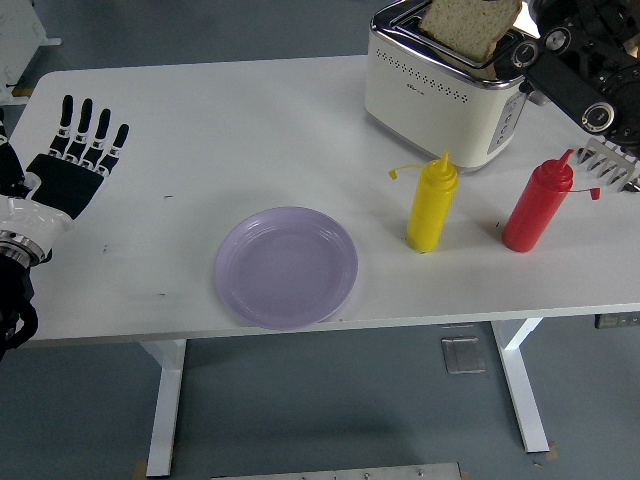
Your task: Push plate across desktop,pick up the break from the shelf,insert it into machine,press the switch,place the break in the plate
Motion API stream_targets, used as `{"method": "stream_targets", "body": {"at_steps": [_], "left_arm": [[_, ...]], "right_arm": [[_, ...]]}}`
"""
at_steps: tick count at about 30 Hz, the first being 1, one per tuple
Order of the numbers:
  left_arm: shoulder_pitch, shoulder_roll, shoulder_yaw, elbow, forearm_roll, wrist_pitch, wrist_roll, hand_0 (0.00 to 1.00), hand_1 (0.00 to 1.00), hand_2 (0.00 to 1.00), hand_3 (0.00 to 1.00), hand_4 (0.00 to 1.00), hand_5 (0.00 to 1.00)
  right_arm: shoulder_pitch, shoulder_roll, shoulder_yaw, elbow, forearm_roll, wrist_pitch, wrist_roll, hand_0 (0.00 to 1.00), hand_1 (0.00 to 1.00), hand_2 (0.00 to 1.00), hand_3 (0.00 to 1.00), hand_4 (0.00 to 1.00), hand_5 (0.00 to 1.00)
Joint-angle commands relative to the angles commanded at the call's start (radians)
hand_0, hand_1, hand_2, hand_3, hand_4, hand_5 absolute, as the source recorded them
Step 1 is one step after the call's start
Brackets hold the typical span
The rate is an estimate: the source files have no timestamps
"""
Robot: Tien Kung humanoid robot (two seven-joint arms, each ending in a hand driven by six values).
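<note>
While the right hand [510, 22] grasps the bread slice [468, 25] at the toaster [445, 85], its fingers hidden behind the crust, a skewed lift could snag the slot or drop the slice short of the purple plate [286, 267]. Beyond, bottles crowd the path; the left hand [72, 165] hovers, fingers spread, above the worktop [200, 120].

On my white counter [200, 130] a yellow squeeze bottle [432, 204] and a red squeeze bottle [538, 206] stand upright, apart from each other.
</note>
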Motion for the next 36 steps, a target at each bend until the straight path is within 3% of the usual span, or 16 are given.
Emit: {"method": "stream_targets", "body": {"at_steps": [11, 12, 29, 30, 35, 36], "left_arm": [[-0.001, 0.003, 0.009, -0.007, -0.002, 0.002, -0.003, 0.820, 0.742, 0.682, 0.694, 0.813, 0.998], [-0.002, 0.003, 0.011, -0.008, -0.002, 0.003, -0.003, 0.816, 0.737, 0.677, 0.691, 0.814, 0.998], [-0.006, 0.006, 0.021, -0.017, -0.007, 0.005, -0.003, 0.809, 0.732, 0.674, 0.688, 0.813, 0.998], [-0.006, 0.006, 0.021, -0.018, -0.007, 0.005, -0.003, 0.805, 0.728, 0.672, 0.685, 0.813, 0.998], [-0.007, 0.007, 0.024, -0.018, -0.007, 0.006, -0.002, 0.805, 0.728, 0.672, 0.685, 0.813, 0.998], [-0.007, 0.007, 0.024, -0.018, -0.007, 0.006, -0.001, 0.802, 0.727, 0.670, 0.682, 0.813, 0.998]], "right_arm": [[0.011, 0.033, -0.040, -0.058, -0.005, -0.014, 0.031, 0.360, 0.499, 0.498, 0.410, 0.131, 0.002], [0.011, 0.034, -0.041, -0.060, -0.003, -0.011, 0.037, 0.336, 0.530, 0.548, 0.510, 0.268, 0.002], [0.026, 0.074, -0.072, -0.093, 0.009, 0.011, 0.099, 0.346, 0.557, 0.633, 0.595, 0.330, 0.002], [0.027, 0.076, -0.075, -0.096, 0.007, 0.016, 0.100, 0.347, 0.568, 0.673, 0.646, 0.347, 0.002], [0.027, 0.085, -0.090, -0.111, -0.008, 0.041, 0.102, 0.347, 0.568, 0.673, 0.646, 0.347, 0.002], [0.027, 0.086, -0.093, -0.114, -0.009, 0.045, 0.101, 0.350, 0.572, 0.703, 0.698, 0.377, 0.002]]}}
